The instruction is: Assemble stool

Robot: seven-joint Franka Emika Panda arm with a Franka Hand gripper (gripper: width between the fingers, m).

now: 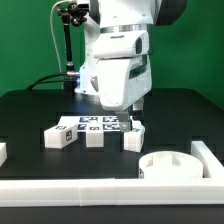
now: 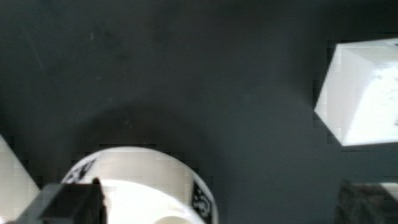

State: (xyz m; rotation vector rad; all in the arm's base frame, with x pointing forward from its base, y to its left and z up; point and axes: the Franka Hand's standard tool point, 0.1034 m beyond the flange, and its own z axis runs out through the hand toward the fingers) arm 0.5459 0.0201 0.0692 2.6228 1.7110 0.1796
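Note:
Three white stool legs with tags stand in a row on the black table: one at the exterior view's left (image 1: 57,138), one in the middle (image 1: 94,137), one to the right (image 1: 134,138). The round white seat (image 1: 168,163) lies near the front right. My gripper (image 1: 135,112) hangs just above the right leg. In the wrist view the gripper (image 2: 214,205) is open. That leg's white rounded top (image 2: 139,185) lies between the jaws, close to one dark finger (image 2: 68,203) and well apart from the other.
The marker board (image 1: 95,124) lies flat behind the legs. A long white rail (image 1: 70,190) runs along the front, with shorter rails at the left (image 1: 3,152) and right (image 1: 206,152). Another white piece (image 2: 365,90) shows at the wrist view's edge.

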